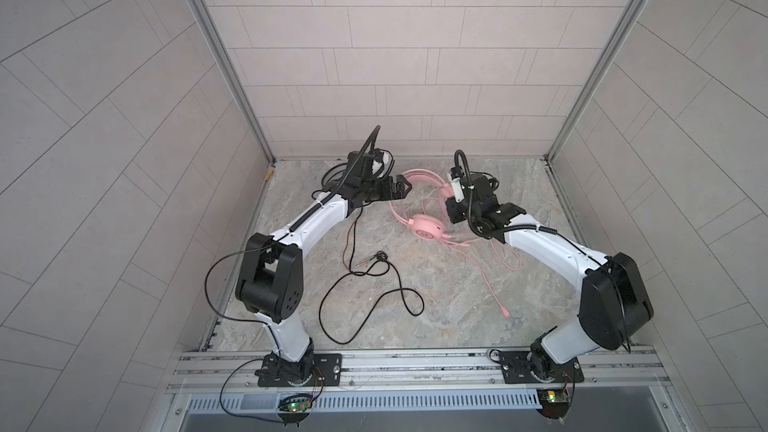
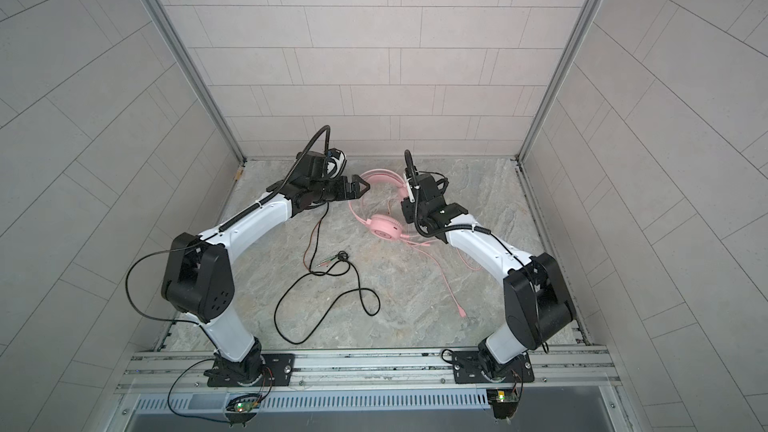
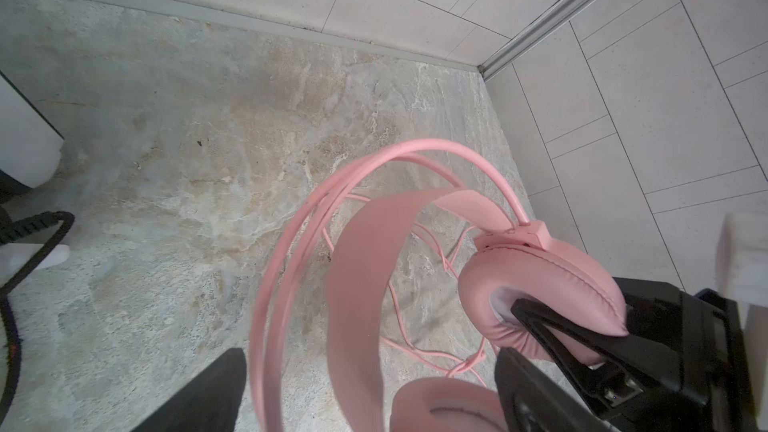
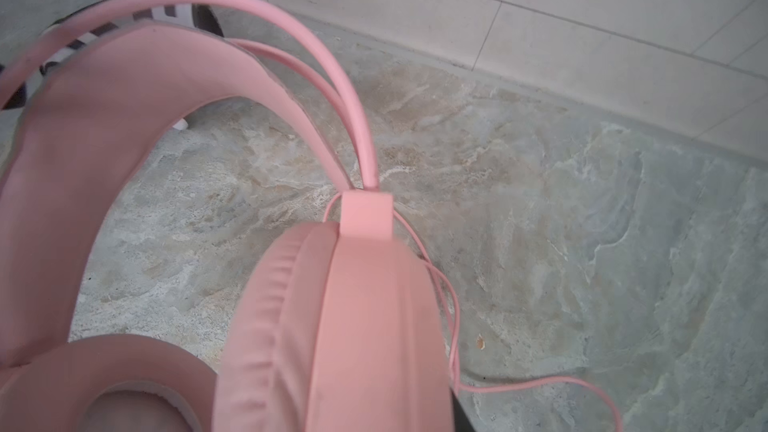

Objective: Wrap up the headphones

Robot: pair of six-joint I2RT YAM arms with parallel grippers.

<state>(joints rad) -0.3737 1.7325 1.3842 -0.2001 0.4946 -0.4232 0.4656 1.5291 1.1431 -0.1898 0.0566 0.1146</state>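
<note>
The pink headphones point(image 1: 426, 228) stand at the back middle of the stone table, with one ear cup lying flat. My right gripper point(image 4: 374, 388) is shut on the other ear cup point(image 4: 365, 305), and one of its fingers point(image 3: 552, 322) sits inside the cushion. The left gripper point(image 1: 401, 189) is open and straddles the pink headband point(image 3: 361, 284) without touching it. The pink cable trails toward the front right, ending in a plug point(image 1: 506, 312). The white-and-black headphones point(image 1: 384, 163) lie mostly hidden behind the left wrist. Their thin black cable loops forward past its plugs point(image 1: 379, 256).
Tiled walls with metal corner posts point(image 1: 232, 76) close in the table on three sides. An aluminium rail point(image 1: 415, 367) carrying both arm bases runs along the front edge. The black cable's loops spread over the front left of the stone top.
</note>
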